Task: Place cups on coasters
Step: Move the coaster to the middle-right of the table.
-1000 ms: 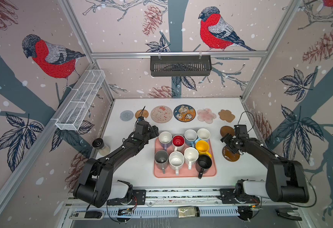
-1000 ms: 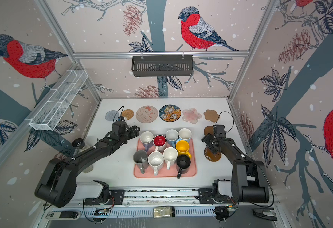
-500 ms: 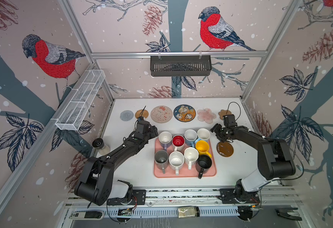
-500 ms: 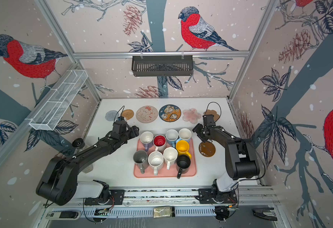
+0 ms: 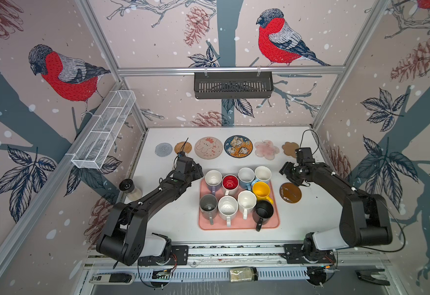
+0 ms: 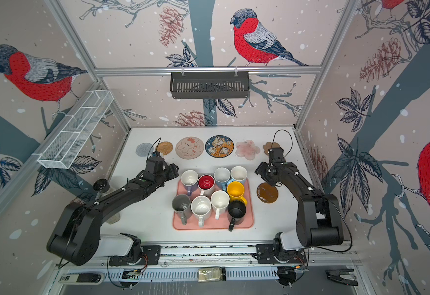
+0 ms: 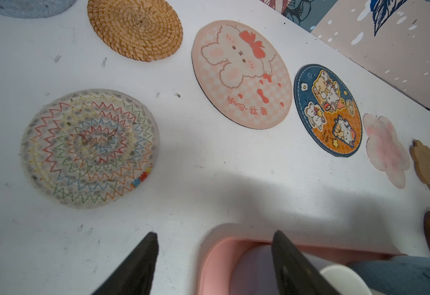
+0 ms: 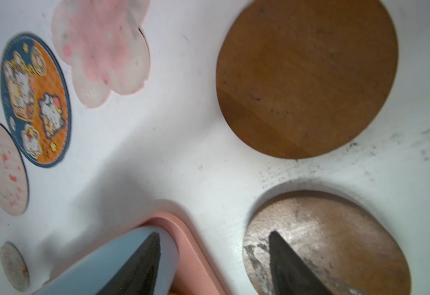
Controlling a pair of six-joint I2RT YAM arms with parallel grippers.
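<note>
Cups [image 5: 246,201]: nine handled ceramic mugs, upright, packed close together on the pink rectangular tray [image 5: 239,226]; none yet set on the flat coasters [image 5: 208,151], most of which are ranged along the far table edge.
Left gripper [image 7: 214,233]: jaws apart, empty, held just beside the lavender mug [image 5: 213,178].
Right gripper [image 8: 214,233]: jaws apart, empty, beside the light-blue mug [image 8: 94,263]; no contact made, a clear gap being visible.
Risk noted: neighbouring mugs may be knocked or tipped if a finger is forced between them.
</note>
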